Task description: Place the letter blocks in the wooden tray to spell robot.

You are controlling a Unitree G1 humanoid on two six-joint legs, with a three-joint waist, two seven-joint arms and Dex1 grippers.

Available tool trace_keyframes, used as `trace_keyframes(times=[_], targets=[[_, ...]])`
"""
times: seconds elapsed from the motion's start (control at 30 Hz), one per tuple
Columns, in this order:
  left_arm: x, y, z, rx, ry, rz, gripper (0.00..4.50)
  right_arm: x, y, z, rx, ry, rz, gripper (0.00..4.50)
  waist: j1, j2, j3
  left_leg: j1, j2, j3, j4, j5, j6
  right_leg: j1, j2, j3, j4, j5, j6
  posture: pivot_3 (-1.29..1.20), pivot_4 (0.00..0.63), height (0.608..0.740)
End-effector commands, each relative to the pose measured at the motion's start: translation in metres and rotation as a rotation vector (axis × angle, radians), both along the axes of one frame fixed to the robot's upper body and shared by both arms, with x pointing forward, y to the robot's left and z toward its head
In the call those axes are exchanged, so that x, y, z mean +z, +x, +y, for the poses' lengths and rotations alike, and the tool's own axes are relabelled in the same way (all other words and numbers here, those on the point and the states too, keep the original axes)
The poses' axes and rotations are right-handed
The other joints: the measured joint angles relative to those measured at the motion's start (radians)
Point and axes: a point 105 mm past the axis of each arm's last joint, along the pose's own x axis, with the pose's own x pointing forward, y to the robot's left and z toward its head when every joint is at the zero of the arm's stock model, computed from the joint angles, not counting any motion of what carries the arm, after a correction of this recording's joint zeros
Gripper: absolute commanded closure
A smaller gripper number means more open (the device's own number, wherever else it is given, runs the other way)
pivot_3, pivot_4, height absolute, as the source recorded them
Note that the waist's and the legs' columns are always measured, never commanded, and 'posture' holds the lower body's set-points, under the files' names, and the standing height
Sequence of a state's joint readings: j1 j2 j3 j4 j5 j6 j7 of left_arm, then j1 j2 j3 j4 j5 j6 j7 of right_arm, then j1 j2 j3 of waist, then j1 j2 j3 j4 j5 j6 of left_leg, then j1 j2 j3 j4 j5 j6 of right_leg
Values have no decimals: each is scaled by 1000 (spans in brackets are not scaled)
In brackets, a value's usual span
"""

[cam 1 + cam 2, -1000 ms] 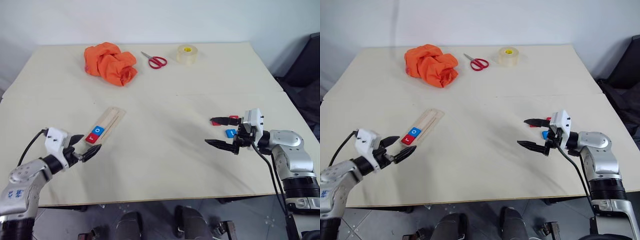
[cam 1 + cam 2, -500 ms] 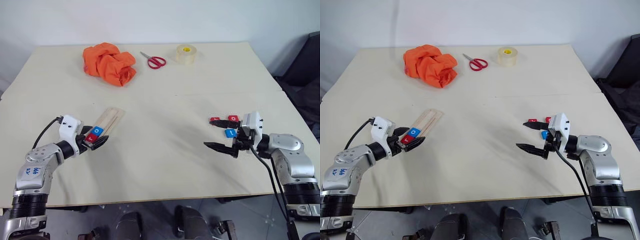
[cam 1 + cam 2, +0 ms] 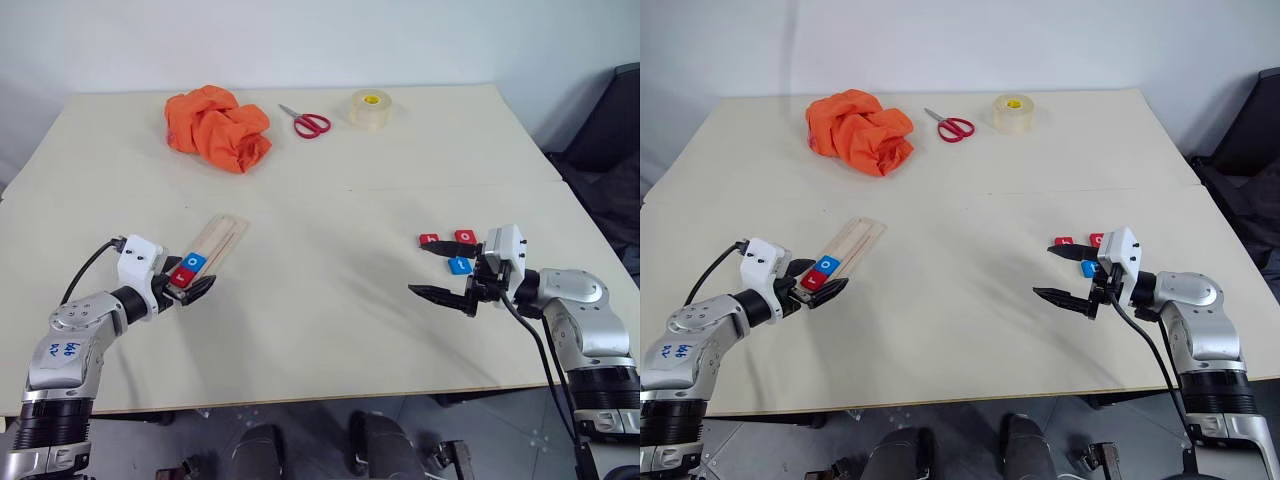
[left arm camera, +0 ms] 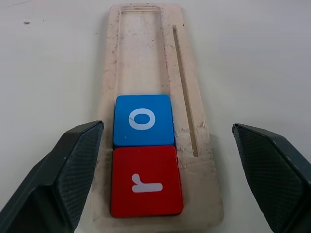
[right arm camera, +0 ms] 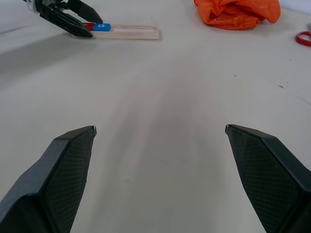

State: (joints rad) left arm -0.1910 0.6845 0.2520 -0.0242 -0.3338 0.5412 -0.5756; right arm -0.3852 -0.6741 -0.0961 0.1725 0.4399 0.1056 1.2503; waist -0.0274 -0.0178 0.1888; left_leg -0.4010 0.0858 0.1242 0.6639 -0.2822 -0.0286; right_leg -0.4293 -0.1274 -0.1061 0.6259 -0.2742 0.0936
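left gripper (image 4: 165,165): fingers apart, now straddling the near end of the wooden tray (image 4: 160,82), having advanced from short of it
right gripper (image 3: 440,270): fingers apart, staying beside three loose letter blocks (image 3: 452,247) on the tabletop (image 3: 330,290)
tray: holding red r (image 4: 146,180) and blue o (image 4: 143,120)

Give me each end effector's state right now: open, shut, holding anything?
Left end effector: open, empty, fingers either side of the wooden tray's near end.
Right end effector: open, empty, above the table beside the loose letter blocks.

Silver-grey arms, black joint bands. White wrist camera blocks, black cables. Black textured fingers (image 4: 73,167). Blue handwritten marks on left arm, lower left of frame.
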Motion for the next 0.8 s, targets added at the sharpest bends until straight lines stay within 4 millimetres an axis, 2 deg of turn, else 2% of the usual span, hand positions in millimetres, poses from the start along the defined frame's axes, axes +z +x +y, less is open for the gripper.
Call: trace_keyframes(times=[0.03, 0.2, 0.63, 0.67, 0.77, 0.8], targets=[[14, -2, 5, 27, 7, -43, 0, 12, 2, -6, -12, -5, -56, 38, 1, 0, 0, 0, 0, 0, 0, 0, 0, 0, 0, 0, 0, 0, 0, 0, 150, 740], [8, -7, 12, 55, 0, -20, 0, 10, 3, -8, -14, -9, -57, 38, 1, 0, 0, 0, 0, 0, 0, 0, 0, 0, 0, 0, 0, 0, 0, 0, 150, 740], [-24, -9, 4, -7, -30, 115, 0, 6, 4, -13, -23, -19, -66, 38, 5, 0, 0, 0, 0, 0, 0, 0, 0, 1, 0, 0, 0, 0, 0, 0, 150, 740], [-25, -9, 5, -2, -31, 124, 377, 7, 5, -13, -26, -19, -68, 0, 5, 0, 0, 1, 0, 0, 0, 0, 0, 1, 0, 0, 0, 0, 0, 0, 150, 740], [-23, -6, 7, 6, -34, 113, 1105, 7, 5, -16, -37, -19, -72, 0, 6, 1, 0, 1, -1, 0, 0, 0, 1, 1, -1, 0, 1, 0, 0, 0, 150, 740], [-22, -6, 6, -12, -30, 104, 1124, 7, 5, -17, -42, -20, -73, 0, 6, 1, 0, 1, -1, 0, 0, 1, 1, 1, -1, 0, 1, 0, 0, 0, 150, 740]])
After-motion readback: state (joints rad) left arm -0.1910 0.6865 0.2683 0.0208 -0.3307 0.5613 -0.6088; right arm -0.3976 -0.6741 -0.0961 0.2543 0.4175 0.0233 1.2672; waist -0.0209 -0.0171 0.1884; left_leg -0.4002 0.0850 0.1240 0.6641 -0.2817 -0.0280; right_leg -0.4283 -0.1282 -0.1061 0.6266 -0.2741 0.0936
